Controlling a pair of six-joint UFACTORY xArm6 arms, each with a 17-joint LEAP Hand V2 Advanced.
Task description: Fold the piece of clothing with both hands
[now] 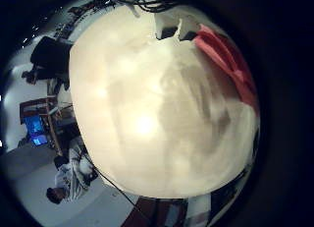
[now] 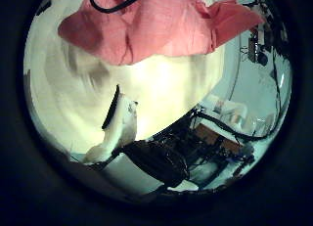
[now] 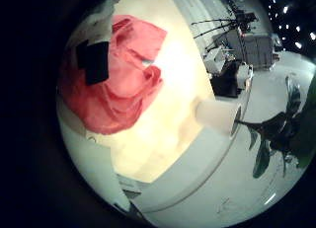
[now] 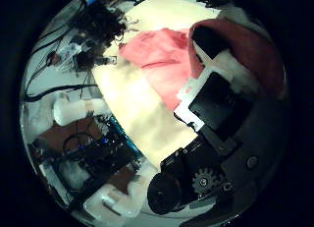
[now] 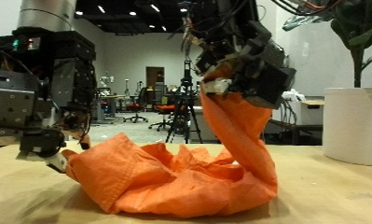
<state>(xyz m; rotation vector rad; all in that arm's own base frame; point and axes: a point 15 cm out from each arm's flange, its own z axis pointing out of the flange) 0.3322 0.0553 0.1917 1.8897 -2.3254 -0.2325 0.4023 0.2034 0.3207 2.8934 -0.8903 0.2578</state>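
orange garment (image 5: 173, 182) heaped on table (image 5: 335, 196) | right hand (image 5: 241, 70) pinching raised end | left hand (image 5: 49, 149) grip unclear

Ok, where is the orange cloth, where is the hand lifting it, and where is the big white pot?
orange cloth (image 5: 173, 182), outside view, on its crumpled middle on the table.
right hand (image 5: 241, 65), outside view, on its black body above the lifted cloth.
white pot (image 5: 353, 126), outside view, on its side wall.

1. Garment (image 4: 162, 48) spread across the pale tabletop (image 4: 147, 109), 1 fold lifted close to the palm.
2. Right hand (image 4: 211, 104) in black and white parts, fingers (image 4: 218, 65) curled into that raised fold.
3. Geared wheel (image 4: 203, 180) beside the hand's dark body.
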